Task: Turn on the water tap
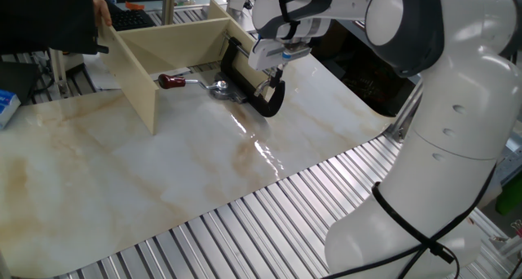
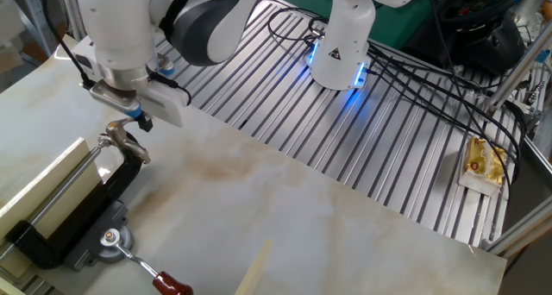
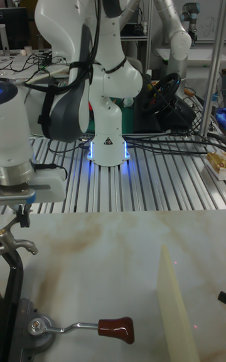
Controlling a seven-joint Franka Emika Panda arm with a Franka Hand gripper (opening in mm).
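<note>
The water tap lies on the marble table [image 1: 163, 173] with its black curved body [image 2: 78, 210] beside a beige panel. Its chrome spout [image 2: 117, 142] curls at the near end. A thin chrome rod runs from the round chrome base [image 2: 110, 237] to the dark red knob [image 2: 172, 285], also seen as the knob [image 1: 171, 81] and the knob [image 3: 116, 329]. My gripper [image 2: 140, 117] hangs just above the spout [image 3: 16, 241], fingers together and holding nothing. It is far from the knob. In the tall fixed view the gripper [image 3: 24, 214] points straight down.
Beige partition panels [image 1: 139, 75] form an open box around the knob side, with one panel edge [image 3: 176, 305] near the knob. Ribbed metal table [image 2: 345, 148] surrounds the marble. Cables [image 2: 414, 71] and a second robot base [image 2: 341, 45] sit behind.
</note>
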